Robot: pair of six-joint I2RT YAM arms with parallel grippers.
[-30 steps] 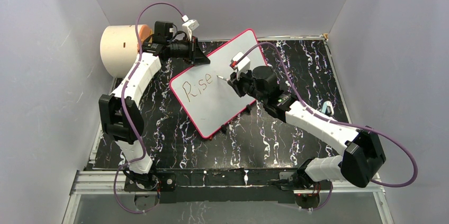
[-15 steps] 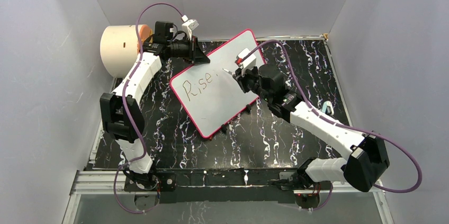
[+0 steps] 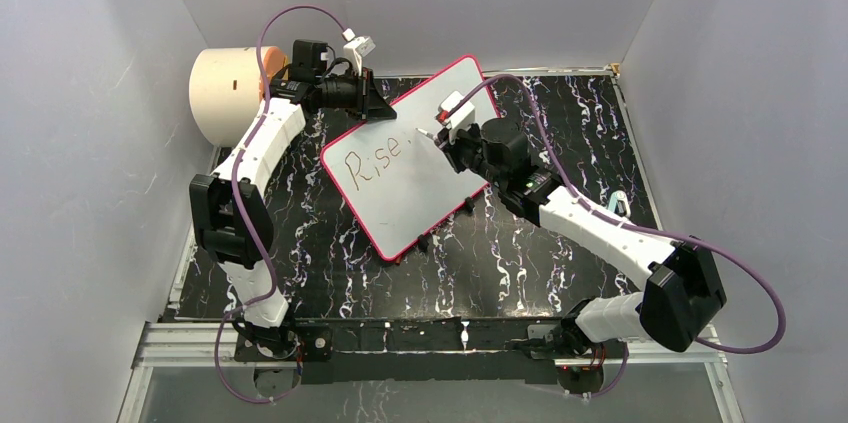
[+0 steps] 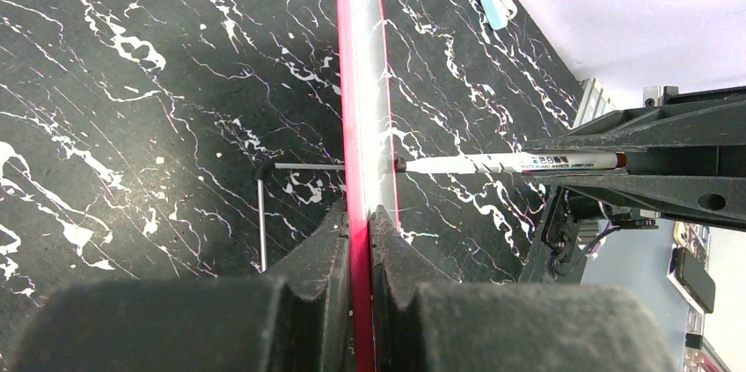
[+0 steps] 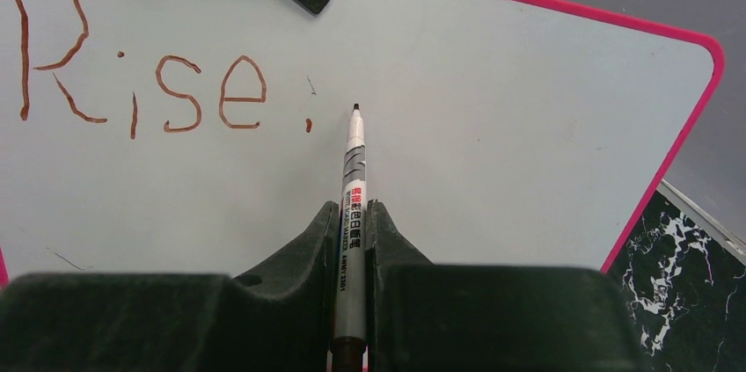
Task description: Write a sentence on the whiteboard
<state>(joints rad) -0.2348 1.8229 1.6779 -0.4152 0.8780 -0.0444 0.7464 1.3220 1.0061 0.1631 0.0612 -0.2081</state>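
The whiteboard (image 3: 405, 198) stands tilted on the black marbled table and carries the sentence's first word, "Rise," (image 3: 378, 156), in reddish-brown (image 5: 141, 91). My left gripper (image 3: 375, 105) is shut on the board's pink-red rim at the far-left edge; in the left wrist view the board shows edge-on (image 4: 362, 82) between my fingers (image 4: 359, 218). My right gripper (image 3: 447, 141) is shut on a grey marker (image 5: 354, 170), which sits between my fingers (image 5: 352, 214). The marker's tip points at the board just right of the comma. From the left wrist, the marker (image 4: 510, 162) meets the board's face.
A cream cylinder with an orange face (image 3: 225, 93) stands at the back left, behind my left arm. A small pale blue object (image 3: 617, 205) lies on the table at the right. Black clip feet (image 3: 425, 241) prop the board's near edge. Grey walls close in on three sides.
A comma has appeared after "Rise". My right gripper carried the marker slightly up and right along the board. The left gripper has not moved.
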